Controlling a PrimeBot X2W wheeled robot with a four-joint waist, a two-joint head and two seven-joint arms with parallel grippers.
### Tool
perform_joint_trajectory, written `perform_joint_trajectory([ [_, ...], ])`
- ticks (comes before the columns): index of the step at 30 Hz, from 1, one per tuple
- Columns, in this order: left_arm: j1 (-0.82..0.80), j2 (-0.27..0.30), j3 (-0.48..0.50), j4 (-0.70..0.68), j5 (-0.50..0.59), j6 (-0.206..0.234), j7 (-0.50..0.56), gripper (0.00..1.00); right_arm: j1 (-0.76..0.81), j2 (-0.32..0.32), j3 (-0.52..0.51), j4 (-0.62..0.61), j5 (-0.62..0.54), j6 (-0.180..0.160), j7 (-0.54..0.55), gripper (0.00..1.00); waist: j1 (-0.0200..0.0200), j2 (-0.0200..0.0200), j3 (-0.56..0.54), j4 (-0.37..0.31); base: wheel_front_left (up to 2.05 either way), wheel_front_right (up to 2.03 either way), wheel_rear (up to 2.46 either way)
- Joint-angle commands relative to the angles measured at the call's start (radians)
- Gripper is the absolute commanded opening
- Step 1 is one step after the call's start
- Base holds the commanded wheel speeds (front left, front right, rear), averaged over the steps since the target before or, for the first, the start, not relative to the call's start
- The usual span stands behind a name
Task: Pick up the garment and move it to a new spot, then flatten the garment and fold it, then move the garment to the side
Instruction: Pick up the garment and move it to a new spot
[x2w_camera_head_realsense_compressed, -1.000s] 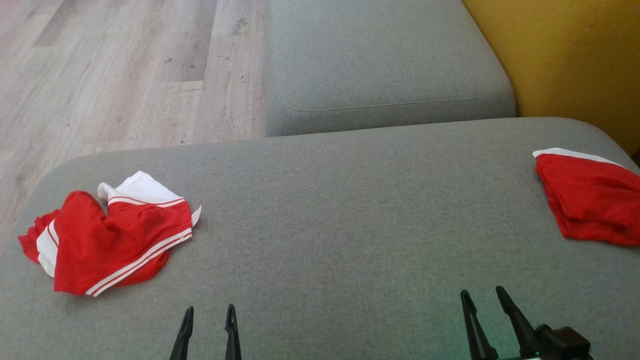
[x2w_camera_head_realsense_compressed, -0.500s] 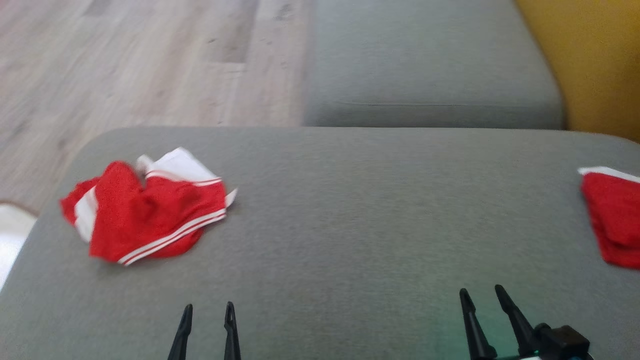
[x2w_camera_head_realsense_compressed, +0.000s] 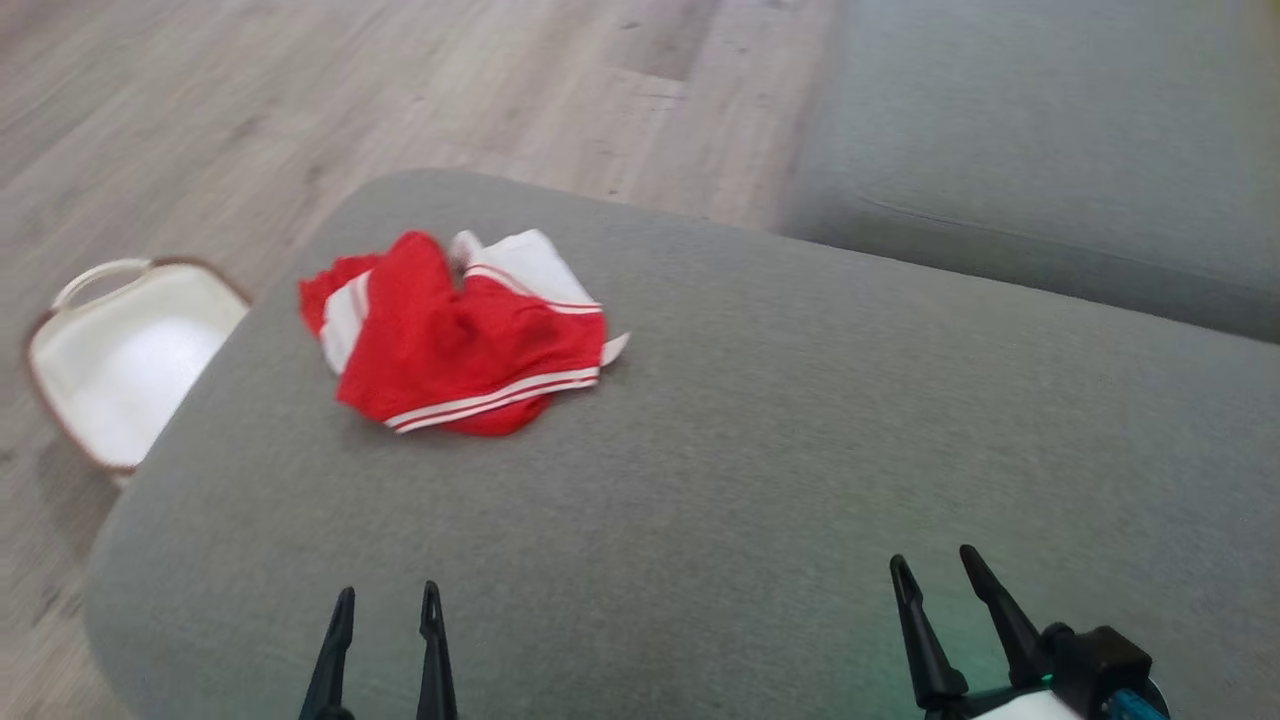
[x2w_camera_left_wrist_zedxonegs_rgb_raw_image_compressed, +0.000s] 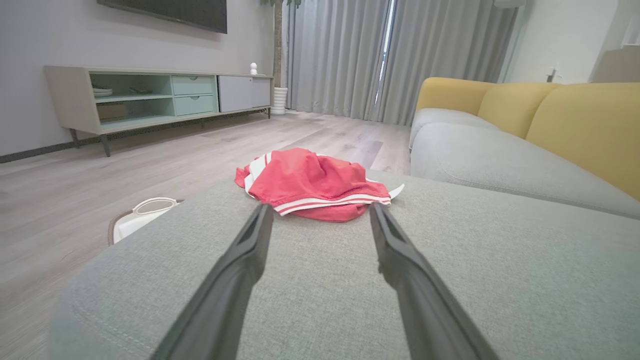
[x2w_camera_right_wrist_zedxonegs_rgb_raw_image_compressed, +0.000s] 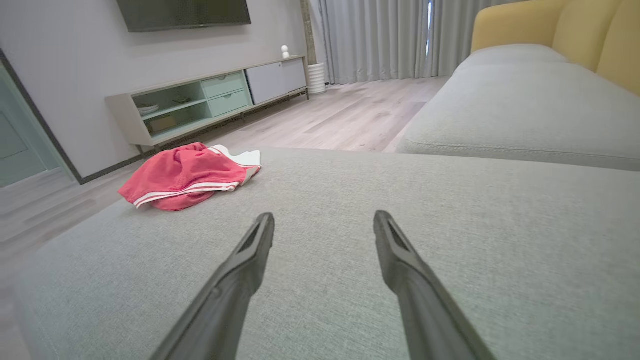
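The grey cushion (x2w_camera_head_realsense_compressed: 760, 480) is bare from its near edge up to the crumpled red garment (x2w_camera_head_realsense_compressed: 460, 340), the 1 raised thing in view on it, lying near the far left corner; open fabric runs wide to its right. Off the left edge a white basket (x2w_camera_head_realsense_compressed: 130, 370) stands lower, on the wood floor (x2w_camera_head_realsense_compressed: 300, 100). At far right a 2nd cushion (x2w_camera_head_realsense_compressed: 1050, 150) adjoins, with a yellow backrest (x2w_camera_left_wrist_zedxonegs_rgb_raw_image_compressed: 585, 125) rising behind it

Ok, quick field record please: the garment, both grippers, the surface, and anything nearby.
garment: red with white stripes, crumpled, on the grey cushion near its far left corner
left gripper: open, empty, short of the garment
right gripper: open, empty, over bare cushion
nearby: white basket on the floor, left of the cushion
stage: garment not yet picked up
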Motion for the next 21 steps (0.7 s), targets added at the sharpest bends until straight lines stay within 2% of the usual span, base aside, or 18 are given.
perform_joint_trajectory([
  [1, -0.05, -0.007, 0.033, -0.036, 0.004, -0.001, -0.007, 1.0, -0.044, -0.002, 0.023, -0.026, 0.002, -0.001, -0.014, 1.0, -0.0001, 0.0, 0.006, 0.044, 0.0, 0.0, 0.0],
  [7, -0.038, -0.007, 0.052, -0.045, -0.008, 0.004, -0.007, 1.0, -0.042, -0.007, 0.041, -0.025, 0.0, -0.001, -0.014, 1.0, -0.0001, 0.0, 0.014, 0.074, 0.0, 0.0, 0.0],
  [13, -0.062, -0.007, 0.1, -0.081, 0.01, 0.012, -0.007, 1.0, -0.053, -0.047, 0.054, -0.032, -0.006, -0.001, -0.014, 1.0, -0.0001, 0.0, 0.059, 0.054, 0.0, 0.0, 0.0],
  [17, -0.112, 0.003, 0.163, -0.121, 0.013, 0.015, -0.007, 1.0, -0.065, -0.094, 0.053, -0.051, -0.014, -0.001, -0.014, 1.0, -0.0001, 0.0, 0.131, 0.023, 0.0, 0.0, 0.0],
  [21, -0.221, 0.018, 0.202, -0.14, 0.013, -0.006, -0.007, 1.0, -0.099, -0.158, 0.035, -0.089, -0.025, -0.001, -0.014, 1.0, -0.0001, 0.0, 0.249, 0.0, 0.0, 0.0, 0.0],
])
